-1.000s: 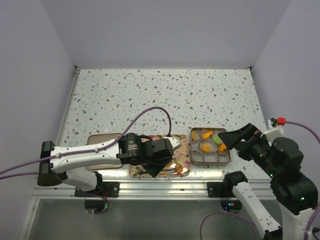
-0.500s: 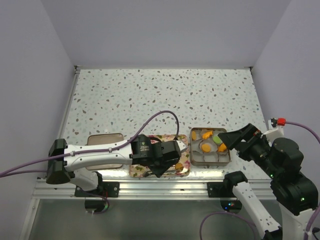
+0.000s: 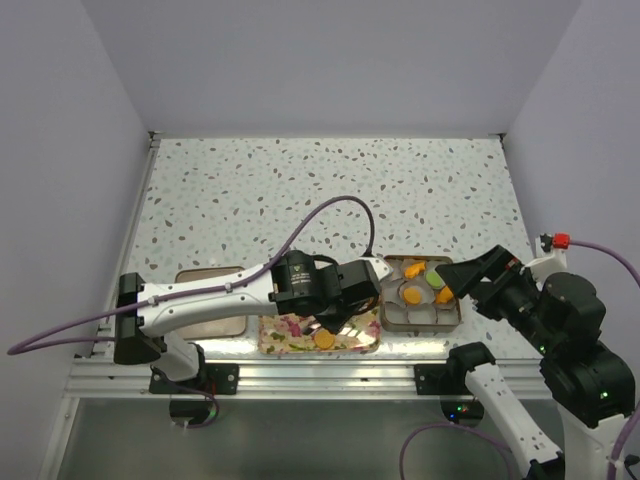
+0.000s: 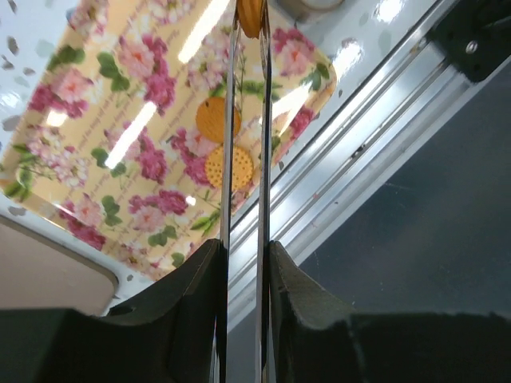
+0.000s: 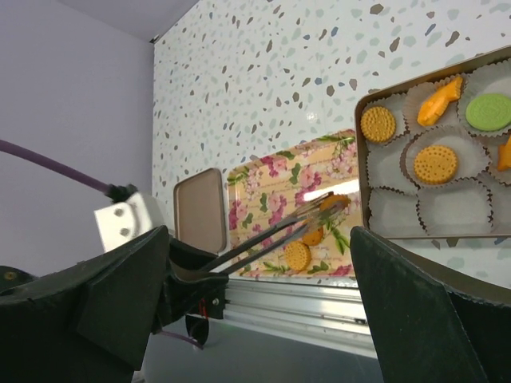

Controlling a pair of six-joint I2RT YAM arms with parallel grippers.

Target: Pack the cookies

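An orange cookie is pinched edge-on at the tips of the left jaws, whose two long thin blades are pressed in against it. It is held over the right end of a floral tray, just beside the left wall of a metal tin. How high it is above the tray cannot be told.

Two round cookies, also orange, are seen lying flat on the tray beneath the blades. They are just beside each other, toward the tray's near edge.

The tin is lined with white paper cups. In its far row a round orange biscuit, a fish-shaped orange piece and a light green cookie are each seated in a cup. In the middle row a second round orange disc fills the centre cup, and an orange bit is cut off by the picture's edge.

The right jaws are spread wide apart and are poised at the tin's right side, toward the right edge of the table.

Tray and tin are set side by side along the table's near edge, the tin nearer the near right corner. A flat brown plate is laid just left of the tray, toward the near left corner, and is crossed by the left arm.
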